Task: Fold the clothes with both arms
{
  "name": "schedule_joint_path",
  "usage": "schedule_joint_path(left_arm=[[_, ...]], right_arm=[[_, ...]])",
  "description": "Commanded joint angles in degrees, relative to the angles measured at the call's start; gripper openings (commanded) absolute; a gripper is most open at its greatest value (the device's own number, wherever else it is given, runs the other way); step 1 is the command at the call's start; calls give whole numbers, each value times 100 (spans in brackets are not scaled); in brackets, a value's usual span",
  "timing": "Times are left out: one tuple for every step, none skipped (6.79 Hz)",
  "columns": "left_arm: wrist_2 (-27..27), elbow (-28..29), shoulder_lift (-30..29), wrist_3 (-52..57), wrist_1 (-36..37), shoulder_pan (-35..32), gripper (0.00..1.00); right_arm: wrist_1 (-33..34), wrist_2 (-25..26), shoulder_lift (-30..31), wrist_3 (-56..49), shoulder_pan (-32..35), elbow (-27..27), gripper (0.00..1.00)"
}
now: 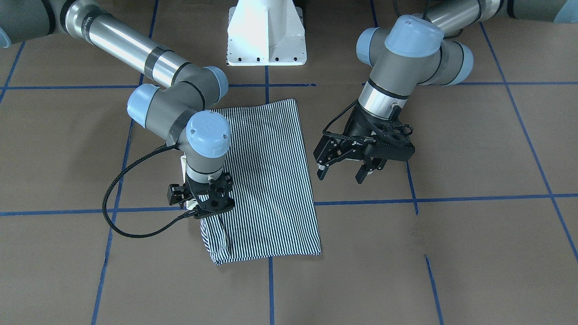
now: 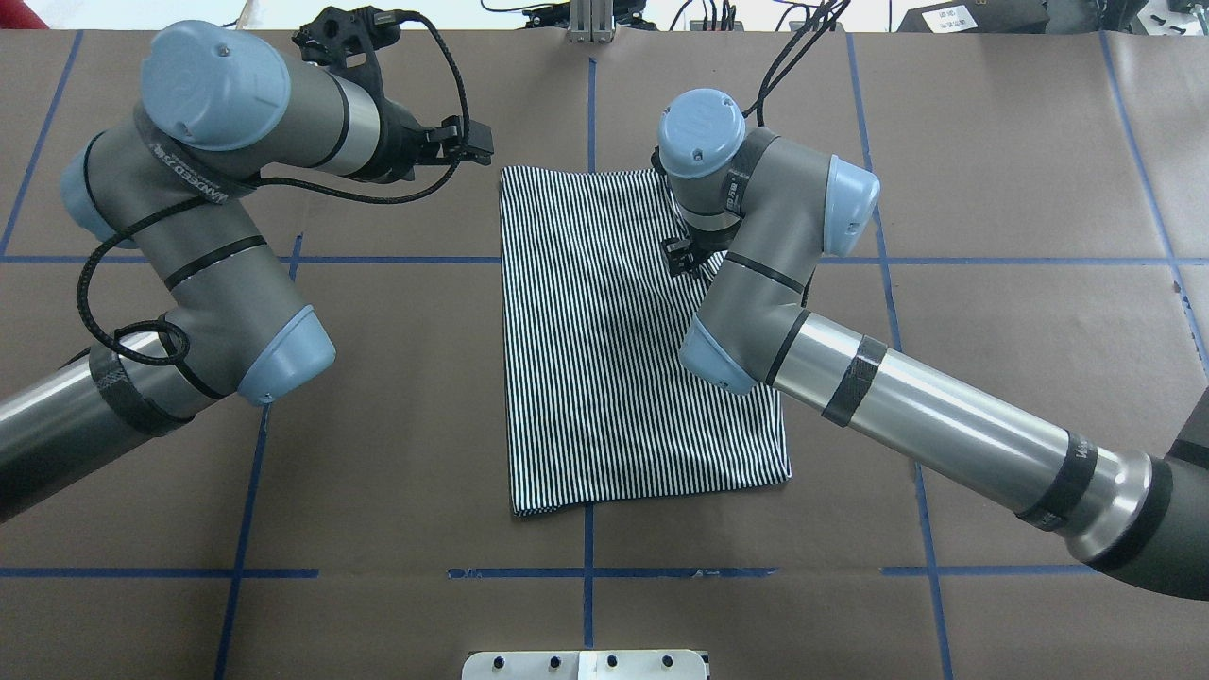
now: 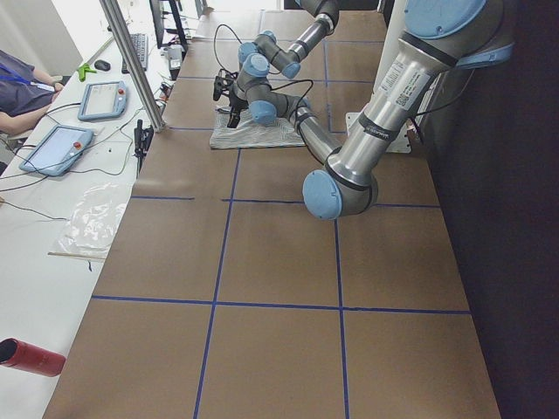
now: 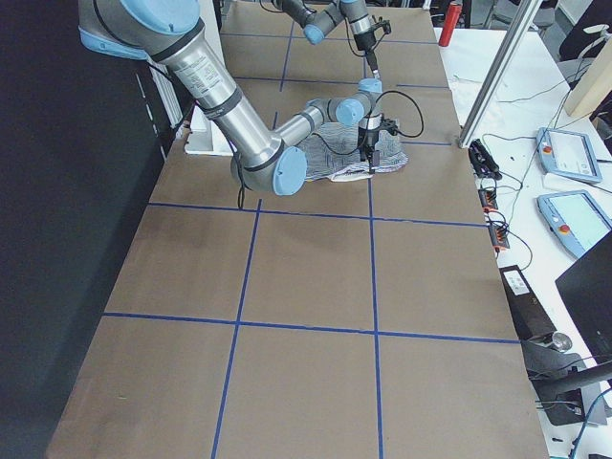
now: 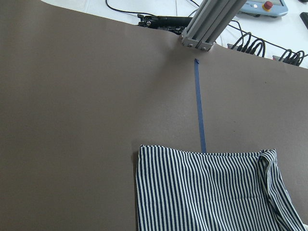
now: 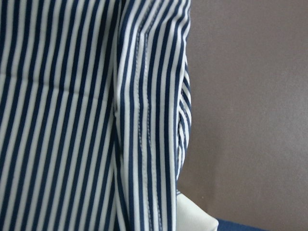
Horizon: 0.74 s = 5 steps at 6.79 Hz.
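Presently we find the striped polo shirt [image 1: 266,180] lying flat on the table [image 1: 451,253] directly in front of the white pedestal base [image 1: 266,34]. It is folded to a narrow rectangle whose long axis runs straight away from that base. The right gripper [image 1: 203,211] points down onto the shirt's right long edge, toward the end far from the base, where the cloth is bunched into a ridge. Its wrist view is filled by a stitched hem and shows no fingertip, but the jaws are open, not clamped on the cloth. The left gripper [image 1: 342,174] hangs above bare table off the shirt's left long edge, also toward the end far from the base, jaws apart and holding nothing. We judge that the coming fold turns on that far end: the right arm is at it, whereas the left must cross sideways to reach its own corner. No container figures in any view.
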State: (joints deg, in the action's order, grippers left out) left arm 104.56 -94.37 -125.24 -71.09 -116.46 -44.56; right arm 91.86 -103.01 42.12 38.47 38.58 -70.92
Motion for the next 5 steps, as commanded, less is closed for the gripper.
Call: schedule_joint_path(left_arm=[[3, -2, -1, -1, 0, 0, 100], [3, 6, -1, -1, 0, 0, 100], [3, -2, -9, -1, 0, 0, 100], [3, 6, -9, -1, 0, 0, 100], [3, 6, -1, -18, 0, 0, 100]], right_arm=[[7, -9, -2, -23, 35, 8, 100], [16, -9, 7, -110, 87, 8, 100], [24, -9, 33, -146, 123, 8, 100], [25, 0, 60, -233, 166, 8, 100], [33, 0, 60, -252, 210, 17, 100]])
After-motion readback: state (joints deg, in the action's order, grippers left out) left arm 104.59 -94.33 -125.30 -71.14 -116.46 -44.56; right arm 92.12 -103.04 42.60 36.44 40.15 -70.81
